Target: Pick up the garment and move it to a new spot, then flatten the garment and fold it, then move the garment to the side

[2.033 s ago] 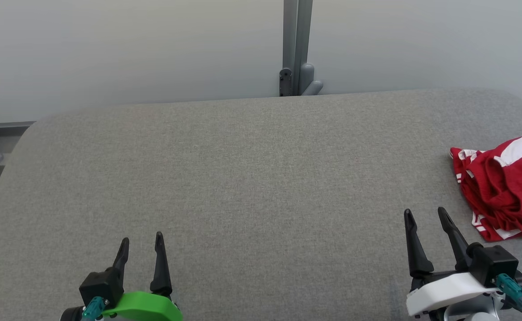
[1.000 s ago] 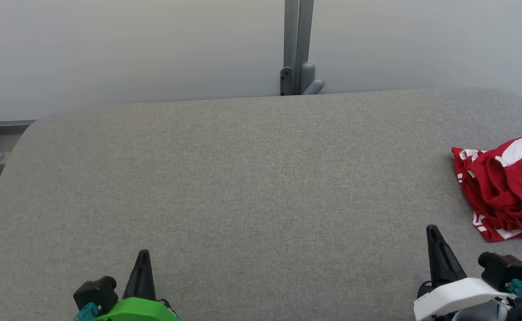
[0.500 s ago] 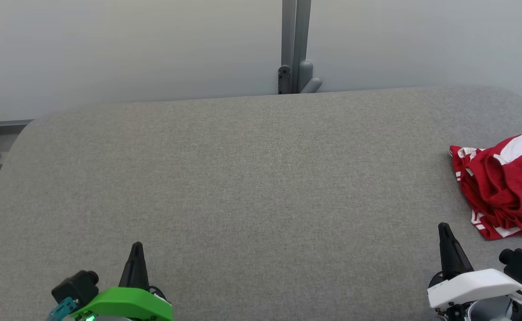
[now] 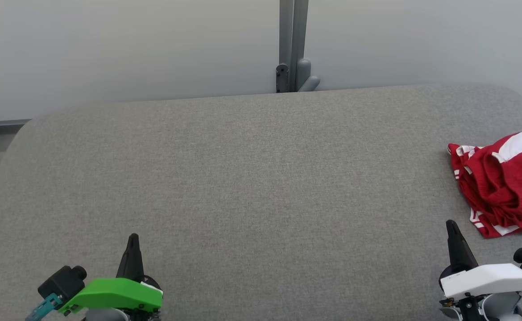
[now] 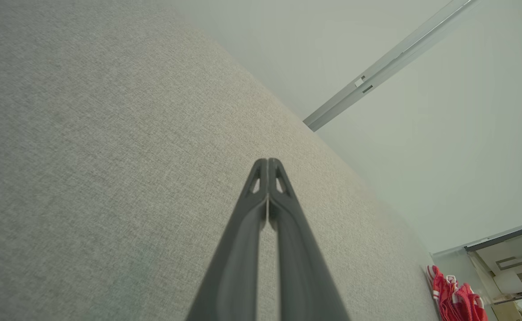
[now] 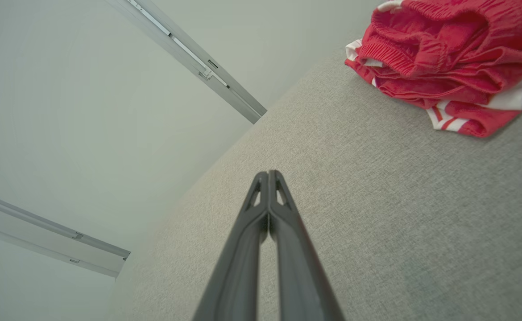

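left pincer, right pincer closed, empty-looking

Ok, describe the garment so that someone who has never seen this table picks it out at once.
Start from the wide grey fabric-covered table and follow it to the robot's right edge. There, just beyond the shut right claw, lies the garment in a crumpled heap. It is bright red with white stripes and panels, the one coloured thing lying on the grey cloth.

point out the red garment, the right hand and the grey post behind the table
red and white garment (image 4: 502, 187), head view, on its crumpled red middle
right hand (image 6: 268, 174), right wrist view, at its shut fingertips
grey post (image 4: 291, 40), head view, on its upright shaft
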Controlling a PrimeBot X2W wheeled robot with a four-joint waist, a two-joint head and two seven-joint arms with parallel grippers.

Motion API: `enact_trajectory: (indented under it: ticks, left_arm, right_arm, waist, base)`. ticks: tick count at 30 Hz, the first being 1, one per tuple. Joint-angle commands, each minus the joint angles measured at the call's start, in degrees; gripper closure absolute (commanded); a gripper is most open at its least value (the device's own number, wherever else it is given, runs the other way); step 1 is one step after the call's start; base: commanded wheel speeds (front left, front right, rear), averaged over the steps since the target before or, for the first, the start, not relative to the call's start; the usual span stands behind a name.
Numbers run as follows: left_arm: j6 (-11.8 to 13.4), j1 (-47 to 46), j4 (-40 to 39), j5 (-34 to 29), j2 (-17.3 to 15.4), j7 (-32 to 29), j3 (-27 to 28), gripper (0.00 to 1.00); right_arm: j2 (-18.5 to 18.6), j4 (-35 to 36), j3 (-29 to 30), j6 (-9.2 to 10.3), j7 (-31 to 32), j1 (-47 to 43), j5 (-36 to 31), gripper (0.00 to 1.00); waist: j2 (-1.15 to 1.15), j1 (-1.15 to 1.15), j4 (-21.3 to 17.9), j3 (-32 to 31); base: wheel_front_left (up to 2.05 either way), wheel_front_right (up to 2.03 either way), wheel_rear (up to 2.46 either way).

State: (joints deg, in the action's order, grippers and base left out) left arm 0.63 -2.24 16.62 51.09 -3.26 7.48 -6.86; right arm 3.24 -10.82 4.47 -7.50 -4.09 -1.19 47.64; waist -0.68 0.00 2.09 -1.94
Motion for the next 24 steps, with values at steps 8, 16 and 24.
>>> enact_trajectory:
  ticks: [8,16,24]
  left_arm:
    - [-0.72,-2.44,-1.64,6.21,-0.04,-1.43,1.04,1.0]
    - [-1.17,-2.96,-2.29,11.18,0.02,-2.57,1.71,1.0]
    - [-1.53,-3.34,-2.87,15.84,0.07,-3.64,2.32,1.0]
  right_arm:
    - [0.85,0.44,1.01,0.0,1.62,1.88,7.0,1.0]
    - [1.23,0.33,1.57,0.0,2.94,2.24,12.75,1.0]
    - [1.7,0.25,2.01,0.0,4.06,2.53,18.2,1.0]
  waist:
    - [0.26,0.0,-0.19,0.16]
    - [0.3,0.0,-0.39,0.33]
    - [0.34,0.0,-0.59,0.49]
  base:
    - [0.0,0.0,0.0]
    - [0.0,0.0,0.0]
    - [0.0,0.0,0.0]
